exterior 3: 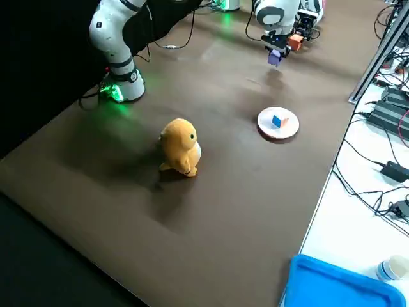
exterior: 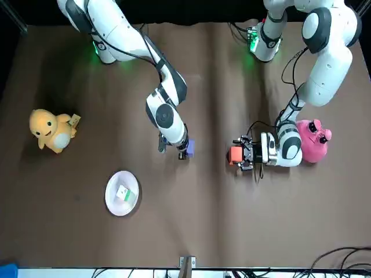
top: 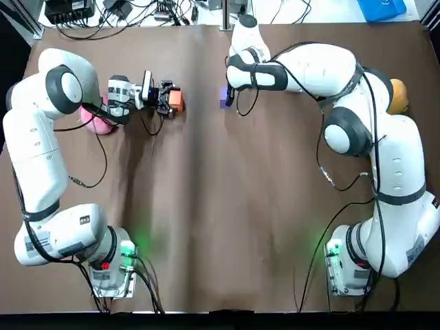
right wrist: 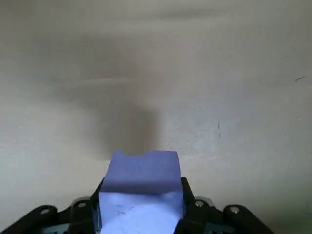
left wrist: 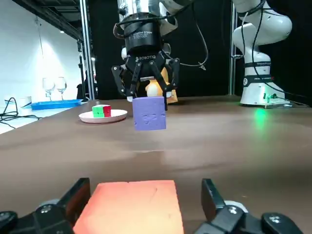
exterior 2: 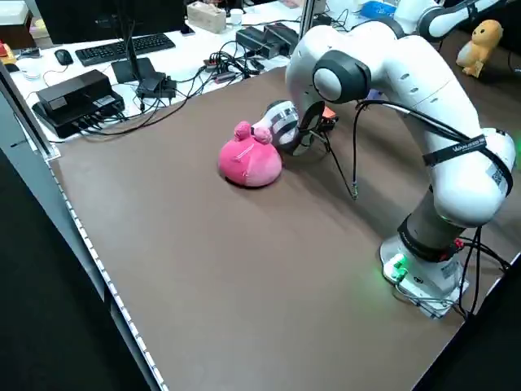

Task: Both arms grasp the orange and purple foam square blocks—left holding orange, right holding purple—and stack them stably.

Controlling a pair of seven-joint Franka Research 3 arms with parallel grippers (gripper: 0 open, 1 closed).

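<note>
Top view: only the right grab is in, left pincer (top: 171,100) open around the orange block (top: 177,100), right pincer (top: 229,97) holding the purple block (top: 223,97) aloft, blocks apart, so the stacking is not yet done.

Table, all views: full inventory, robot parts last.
table: 1, brown, under everything
orange block: 1, orange, in left tool, far left-centre
purple block: 1, purple, in right tool, off the table, far centre
pink plush: 1, pink, far left
yellow plush: 1, yellow, far right
plate: 1, white, far side, robot's right
small cube: 1, multicoloured, on the plate
blue tray: 1, blue, bench past far right corner
cables: many, black, bench past far edge
left arm: 1, white, base near left
right arm: 1, white, base near right
left tool: 1, black, open around orange block
right tool: 1, black, shut on purple block
</note>
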